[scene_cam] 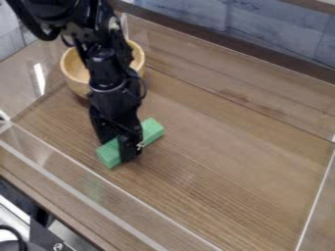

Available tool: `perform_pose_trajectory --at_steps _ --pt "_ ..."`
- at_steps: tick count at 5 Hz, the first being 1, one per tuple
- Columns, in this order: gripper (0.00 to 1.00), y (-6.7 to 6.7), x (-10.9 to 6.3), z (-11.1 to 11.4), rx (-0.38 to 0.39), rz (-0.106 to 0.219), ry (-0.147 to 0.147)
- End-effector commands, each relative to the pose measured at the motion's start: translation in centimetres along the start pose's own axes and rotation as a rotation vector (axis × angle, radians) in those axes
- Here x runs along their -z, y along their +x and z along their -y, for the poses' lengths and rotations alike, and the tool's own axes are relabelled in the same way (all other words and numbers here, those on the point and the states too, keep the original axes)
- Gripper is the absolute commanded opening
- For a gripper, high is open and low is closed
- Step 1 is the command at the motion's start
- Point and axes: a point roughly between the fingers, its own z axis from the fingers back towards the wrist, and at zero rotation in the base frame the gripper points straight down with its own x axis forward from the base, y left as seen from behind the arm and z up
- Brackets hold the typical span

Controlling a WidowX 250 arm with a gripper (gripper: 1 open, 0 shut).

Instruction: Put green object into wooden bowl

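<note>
The green object is a bright green bar lying on the wooden table, its middle hidden behind my gripper. My gripper points straight down over the bar's middle, low at the table, with its black fingers open and straddling the bar. Whether the fingers touch it I cannot tell. The wooden bowl is a round tan bowl standing behind and to the left of the gripper, partly covered by the black arm.
Clear acrylic walls ring the wooden table on the front, left and right. A grey tiled wall runs along the back.
</note>
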Motion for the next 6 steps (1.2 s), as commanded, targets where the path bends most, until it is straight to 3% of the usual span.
perform_pose_trajectory --at_steps 1,2,4,6 --pt "1.0 1.2 -1.0 -0.4 0.024 0.044 0.022" --pt "1.0 1.6 -1.1 -0.1 0.052 0.049 0.022" --pt "1.0 1.1 -0.9 -1.0 0.137 0.051 0.016" --pt "1.0 1.3 -1.9 -0.3 0.077 0.069 0.009"
